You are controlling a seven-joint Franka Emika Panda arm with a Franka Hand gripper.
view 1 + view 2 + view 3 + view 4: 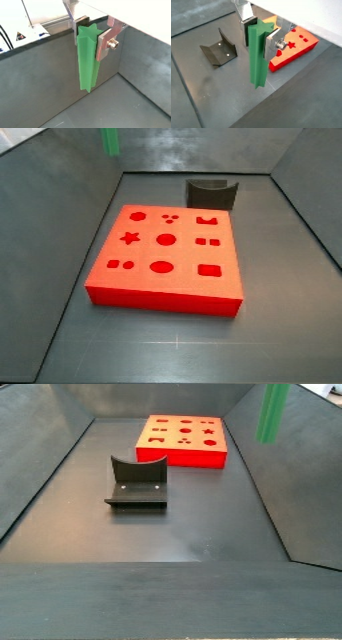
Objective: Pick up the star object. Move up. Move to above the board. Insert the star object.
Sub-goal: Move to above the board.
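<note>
Claw (91,34) gripping star object (87,62) — aloft, board (167,250) below

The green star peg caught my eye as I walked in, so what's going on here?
The Franka arm's end effector is shut on the star object, holding it upright by its top end, lifted clear of the floor. In a side view the peg hangs high, off to one side of the board rather than over it. The board lies flat with its star hole empty, so the insertion is not yet done. The fixture stands untouched on the floor.
</note>
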